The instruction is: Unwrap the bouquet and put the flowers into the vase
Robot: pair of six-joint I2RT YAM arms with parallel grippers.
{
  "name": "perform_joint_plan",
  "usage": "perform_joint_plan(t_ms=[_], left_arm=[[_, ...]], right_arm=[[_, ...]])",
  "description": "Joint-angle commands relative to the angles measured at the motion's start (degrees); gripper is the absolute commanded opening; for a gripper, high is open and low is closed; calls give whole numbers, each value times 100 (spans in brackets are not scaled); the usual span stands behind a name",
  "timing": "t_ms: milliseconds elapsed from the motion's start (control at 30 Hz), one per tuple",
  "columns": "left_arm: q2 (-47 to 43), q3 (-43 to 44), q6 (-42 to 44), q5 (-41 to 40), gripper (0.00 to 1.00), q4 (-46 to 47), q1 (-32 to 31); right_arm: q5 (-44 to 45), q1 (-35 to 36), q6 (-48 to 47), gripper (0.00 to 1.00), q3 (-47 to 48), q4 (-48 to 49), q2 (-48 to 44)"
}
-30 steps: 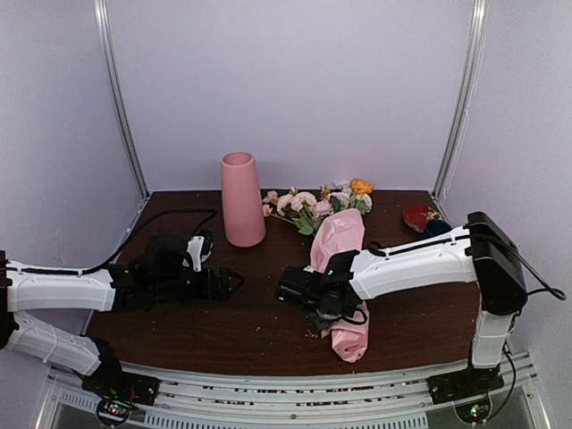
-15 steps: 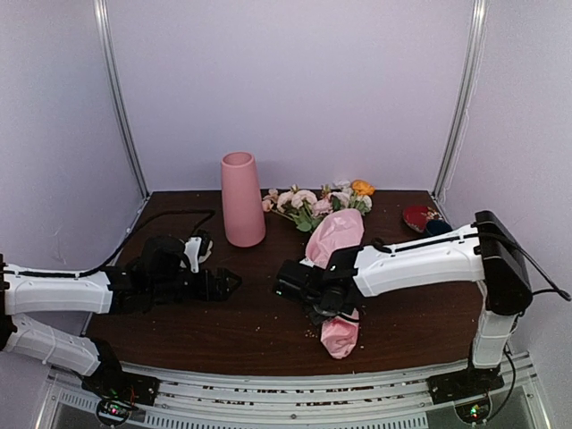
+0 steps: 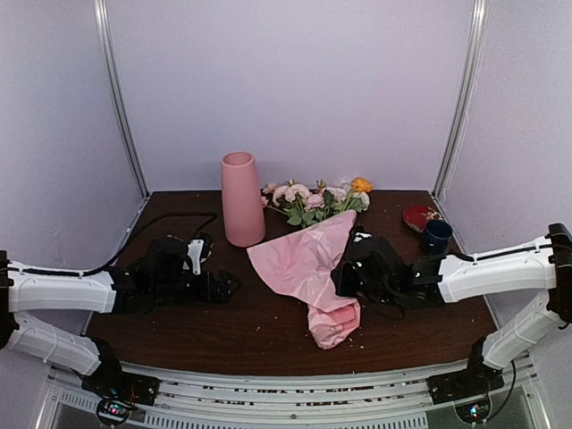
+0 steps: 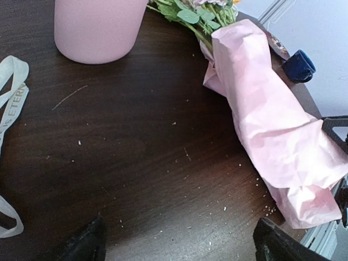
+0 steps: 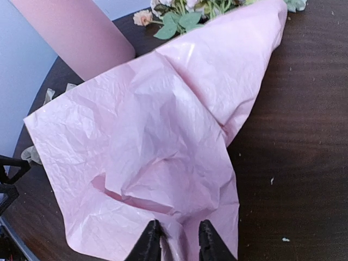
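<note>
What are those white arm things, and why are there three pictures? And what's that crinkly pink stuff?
Those are two robot arms bolted to the near edge of a table. Each ends in a two-finger pincher called a gripper. The wide picture comes from a camera fixed above and behind the arms. The other two come from small cameras on the wrists, so each arm's own fingers show at the bottom.

On the brown table stand a tall pink vase and a small blue cup. Flowers lie beside the vase, their stems going under crinkly pink paper. A cream ribbon lies loose.

The right gripper is opening around a fold of the paper. The left gripper is wide open and holds nothing.
</note>
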Motion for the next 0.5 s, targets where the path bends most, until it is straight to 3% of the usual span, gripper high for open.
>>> perform_joint_plan(t_ms=[0, 100, 300, 467], left_arm=[[239, 132, -16, 89, 97, 300, -19], [414, 195, -24, 188, 97, 394, -20], [747, 284, -239, 674, 98, 1034, -19], [1029, 295, -692, 1218, 98, 2024, -19]], right_arm=[[-138, -27, 233, 30, -453, 703, -381], [-119, -36, -46, 40, -569, 595, -734], [-166, -24, -917, 73, -97, -223, -1267], [-51, -24, -1125, 83, 118, -390, -1617]])
